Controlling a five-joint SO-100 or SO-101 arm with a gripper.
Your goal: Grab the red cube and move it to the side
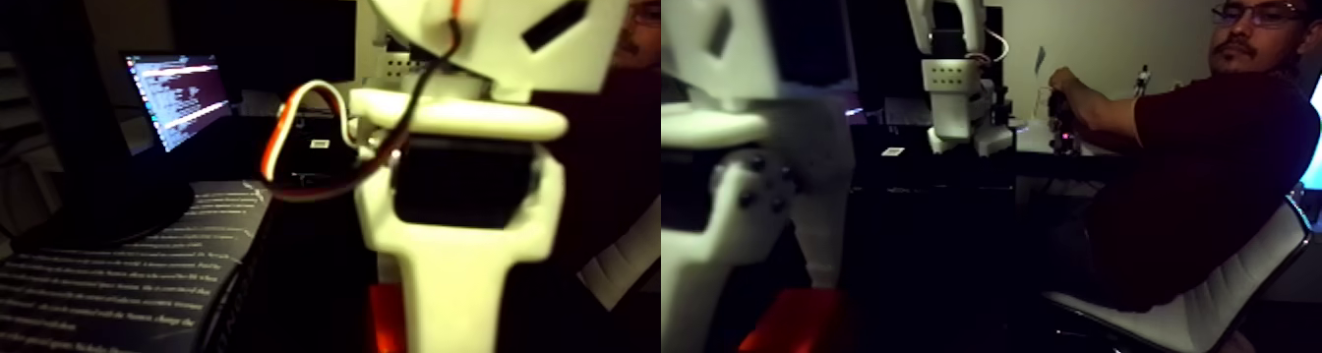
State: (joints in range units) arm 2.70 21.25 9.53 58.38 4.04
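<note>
The picture holds two side-by-side halves. My white gripper hangs very close to the camera and blurred, reaching down past the bottom edge. The red cube glows at the bottom edge of the right half, low between the two white fingers. In the left half a sliver of the red cube shows just left of a broad white finger, which covers the rest of it. The fingertips are cut off by the frame, so I cannot see whether they press on the cube.
A dark desk carries a lit laptop at the left and a dark sheet with white print in front of it. A person sits on a white chair at the right, hand by a second white arm.
</note>
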